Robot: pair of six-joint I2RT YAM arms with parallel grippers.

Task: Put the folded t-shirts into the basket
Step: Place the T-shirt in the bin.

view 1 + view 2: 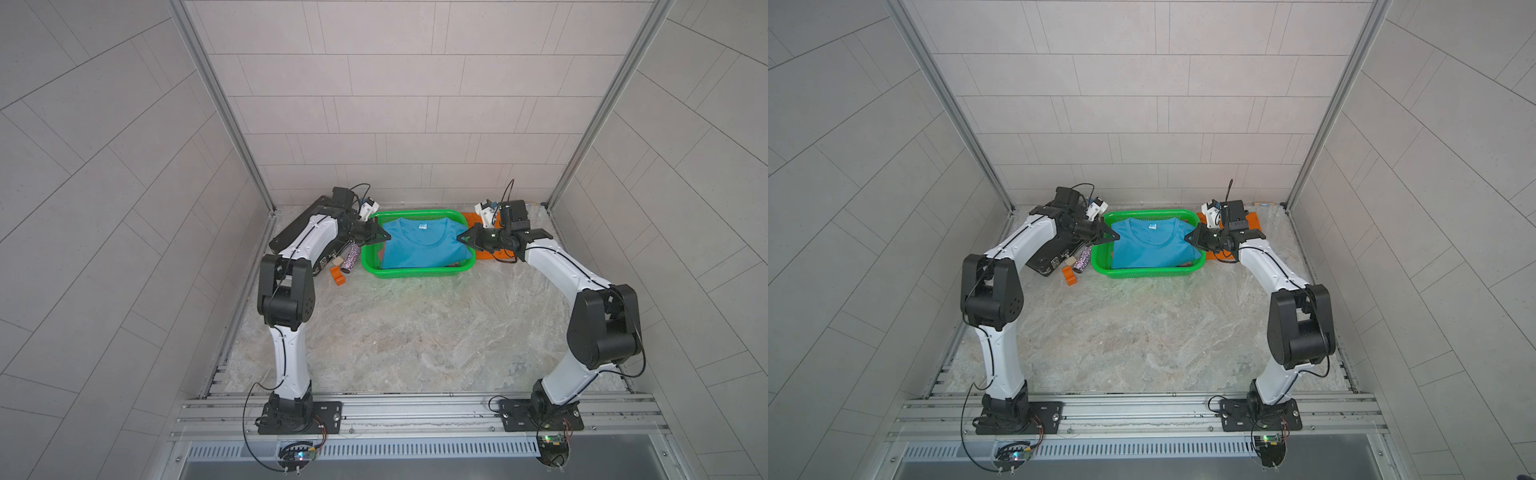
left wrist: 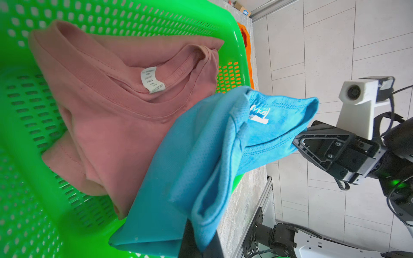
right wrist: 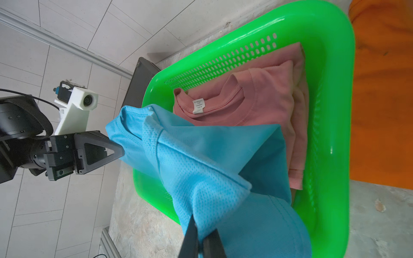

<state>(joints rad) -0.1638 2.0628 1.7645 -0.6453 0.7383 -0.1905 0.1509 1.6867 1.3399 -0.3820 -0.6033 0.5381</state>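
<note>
t-shirt (image 1: 419,247) clamped by left tool (image 1: 386,236), right tool (image 1: 460,239)

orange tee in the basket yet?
No, in the right wrist view the orange t-shirt lies on the table outside the basket rim.

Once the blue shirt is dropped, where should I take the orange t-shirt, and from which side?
Probably its outer edge, coming in low from the right with the right gripper. The orange t-shirt lies flat on the table, its inner edge close against the basket wall, so that side looks blocked. Part of it is hidden in both top views.
</note>
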